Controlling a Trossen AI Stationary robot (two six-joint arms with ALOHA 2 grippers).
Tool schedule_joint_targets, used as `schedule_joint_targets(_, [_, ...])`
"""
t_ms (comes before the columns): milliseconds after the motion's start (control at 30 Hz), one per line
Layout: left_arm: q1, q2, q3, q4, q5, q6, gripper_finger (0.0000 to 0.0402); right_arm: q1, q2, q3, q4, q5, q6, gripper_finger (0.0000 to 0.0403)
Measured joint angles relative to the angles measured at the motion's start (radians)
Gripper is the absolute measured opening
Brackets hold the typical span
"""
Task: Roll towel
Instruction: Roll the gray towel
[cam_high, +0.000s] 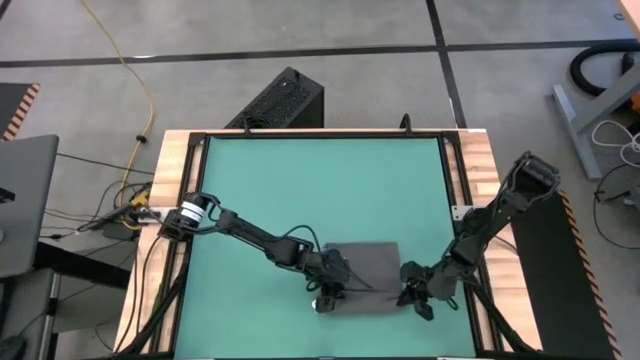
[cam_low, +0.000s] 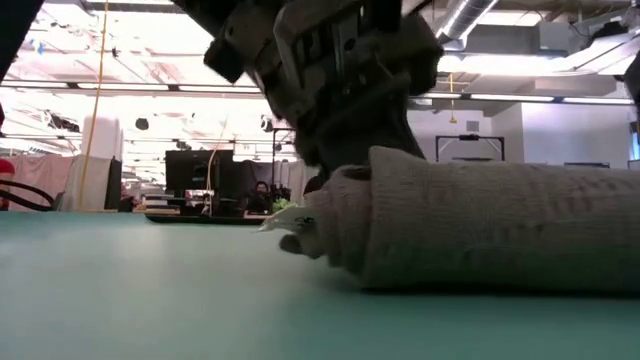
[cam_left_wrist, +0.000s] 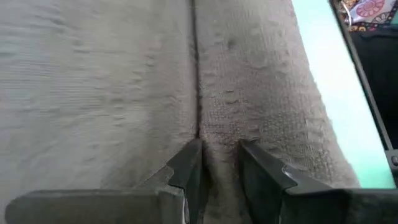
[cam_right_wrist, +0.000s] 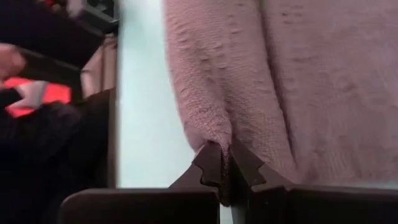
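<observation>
Dark grey soft cloth towel (cam_high: 368, 272) lies on the green mat (cam_high: 300, 190), near-centre of the table, its near edge turned over into a thick roll, seen as a fat cylinder in the low view (cam_low: 480, 230). Left arm reaches in low from the left edge, elbow bent, wrist angled down; left gripper (cam_high: 330, 297) sits at the roll's left end, fingers (cam_left_wrist: 186, 165) parted a little, straddling a ridge of cloth without clamping it. Right arm folds down from the right side; right gripper (cam_high: 412, 296) at the roll's right end, fingers (cam_right_wrist: 211, 163) pinched tight on the towel's edge.
</observation>
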Motion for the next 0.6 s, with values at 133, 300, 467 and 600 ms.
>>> schedule_joint_targets(133, [0.024, -0.064, 0.0, -0.073, -0.032, 0.035, 0.0089, 0.001, -0.018, 0.001, -0.01, -0.018, -0.001, 0.0021])
schedule_joint_targets(300, [0.041, -0.106, 0.0, -0.131, -0.08, 0.046, 0.0089, -0.003, -0.018, 0.001, -0.01, -0.018, -0.002, 0.0021])
schedule_joint_targets(467, [0.011, -0.038, 0.015, 0.126, -0.114, 0.087, 0.0083, -0.01, -0.018, 0.001, -0.008, -0.017, -0.002, 0.0021])
schedule_joint_targets(600, [-0.001, 0.056, 0.045, 0.228, -0.176, 0.108, 0.0061, -0.011, -0.019, 0.001, -0.002, -0.013, -0.002, 0.0021])
